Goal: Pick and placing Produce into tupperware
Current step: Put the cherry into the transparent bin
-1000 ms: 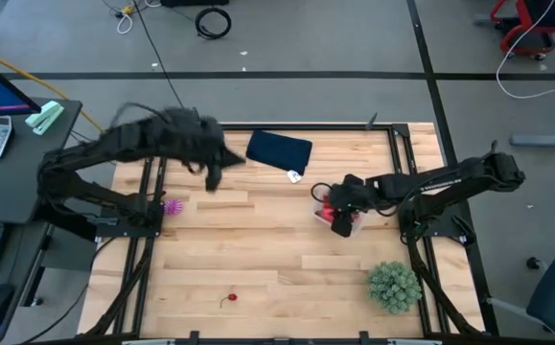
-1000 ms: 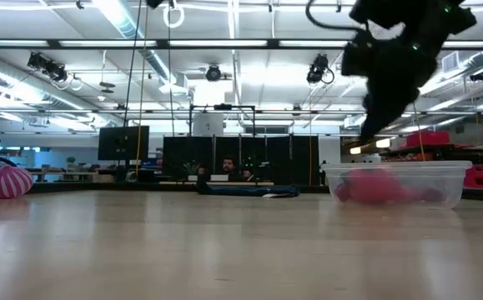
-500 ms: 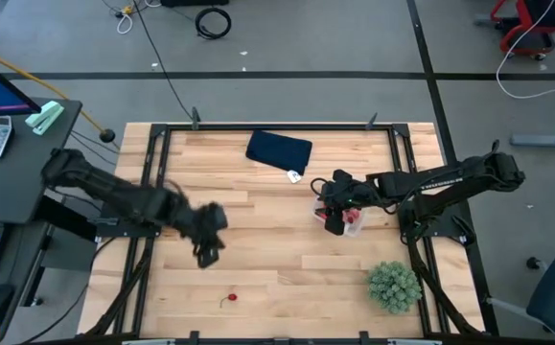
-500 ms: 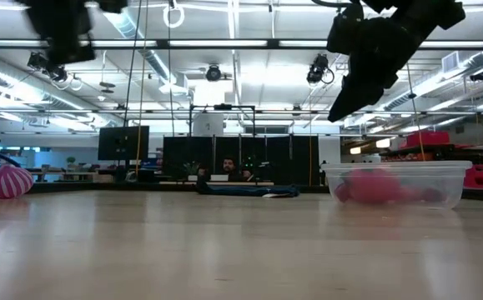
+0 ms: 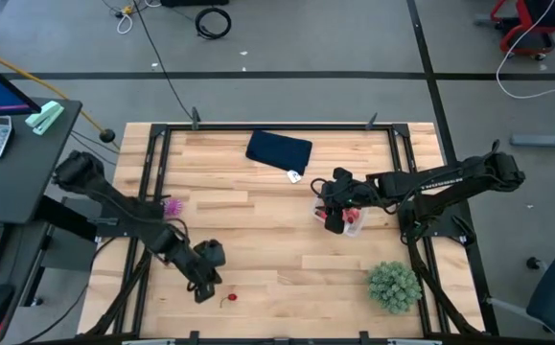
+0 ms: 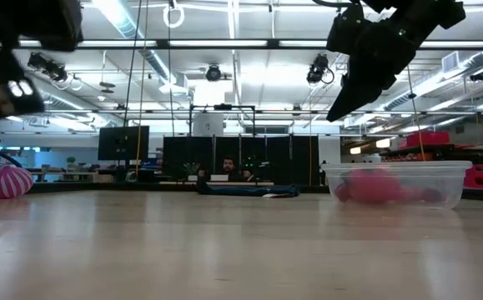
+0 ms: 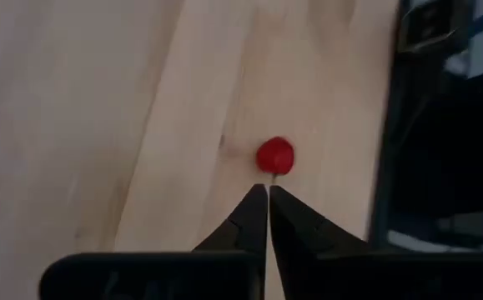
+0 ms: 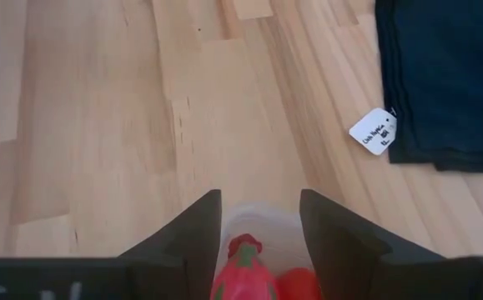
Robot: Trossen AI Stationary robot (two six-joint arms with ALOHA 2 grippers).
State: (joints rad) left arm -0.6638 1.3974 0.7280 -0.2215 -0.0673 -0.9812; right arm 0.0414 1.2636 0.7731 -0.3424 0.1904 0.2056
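Note:
The clear tupperware stands right of the table's middle and holds several red and pink produce pieces. My right gripper hangs open above its left end, clear of the rim in the low view. One small red produce piece lies on the wood near the near edge. My left gripper is shut, its tips just short of that piece, and touches nothing; in the high view it is just left of the piece. A pink-purple produce piece rests by the left rail.
A dark navy folded cloth with a white tag lies at the far edge. A bushy green plant stands at the near right corner. Black frame rails border the table. Bare wood stretches across the middle.
My left arm has swept fast from beside the navy cloth at the far edge toward the near edge and down to the lone red piece. My right gripper has risen a little higher above the tupperware and shifted slightly left, then kept still. The produce has not moved.

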